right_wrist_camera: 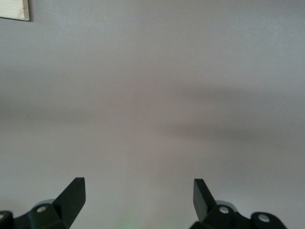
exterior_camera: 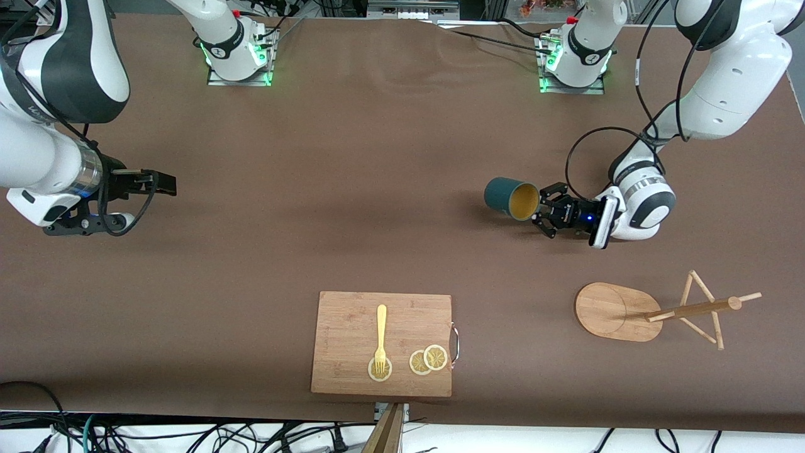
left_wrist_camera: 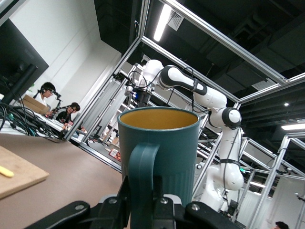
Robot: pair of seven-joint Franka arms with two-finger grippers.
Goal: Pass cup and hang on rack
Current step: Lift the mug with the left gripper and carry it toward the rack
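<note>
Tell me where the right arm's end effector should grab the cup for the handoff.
Probably the cup body, near its closed bottom. The left end effector is shut on the handle, holding the cup nearly upright, and that end faces mostly down toward the table; the round wall offers two sides to clamp.

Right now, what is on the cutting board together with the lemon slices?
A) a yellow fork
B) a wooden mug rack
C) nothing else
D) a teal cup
A: a yellow fork lies on the cutting board with its tines on one of the lemon slices; the cup is in the left gripper, clamped at its handle, and the rack stands apart, toward the left arm's end of the table.
</note>
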